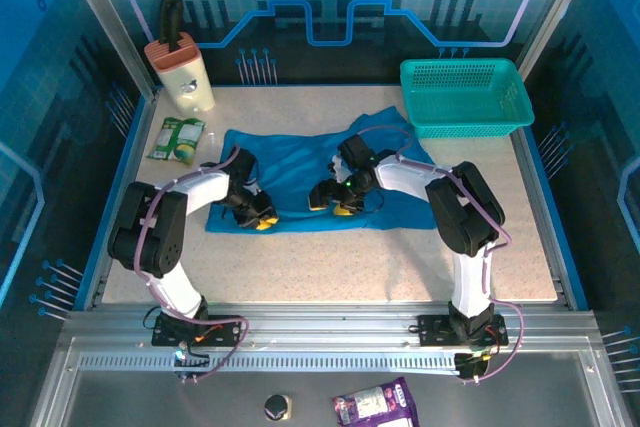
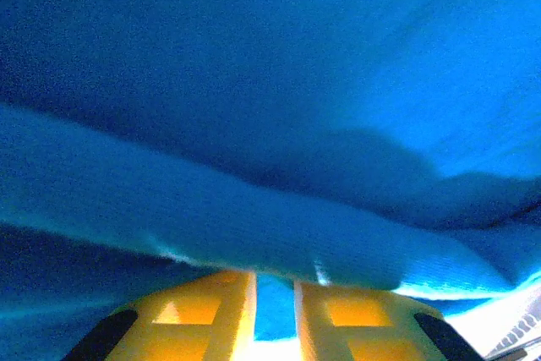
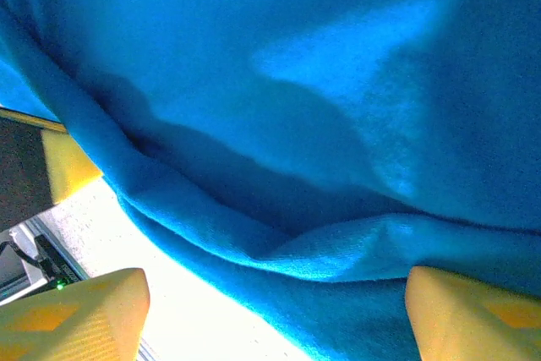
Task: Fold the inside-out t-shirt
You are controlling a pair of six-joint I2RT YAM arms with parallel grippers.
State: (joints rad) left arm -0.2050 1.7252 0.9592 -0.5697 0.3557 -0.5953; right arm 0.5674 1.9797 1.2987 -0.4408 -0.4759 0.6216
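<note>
Right up against the left wrist lens, the left gripper has its yellow fingers almost pressed together, with a sliver of blue cloth caught in the narrow slot between them. That is a pinch on a rolled fold of the t-shirt. From above, this gripper sits low at the shirt's near-left edge.

The shirt itself lies spread and wrinkled across the middle of the table. Its far-right corner reaches toward the teal basket; whether the two touch is hard to tell.

Over to the right gripper — jaws spread wide, one yellow tip in each lower corner of its wrist view. The shirt's near edge drapes across the gap and bare table shows beneath. It grips nothing. From above it sits low over the near-middle of the shirt, just beside its partner.

Now the dangers. The left pinch looks thin, so a quick lift could let the fold slip free. The right jaws straddle a doubled edge — closing there might take one layer, or both, and a wrong catch would twist the fold. If one side rises without the other, the cloth probably drags and bunches. And with the two grippers working this near each other, a careless sweep inward risks a knock.
</note>
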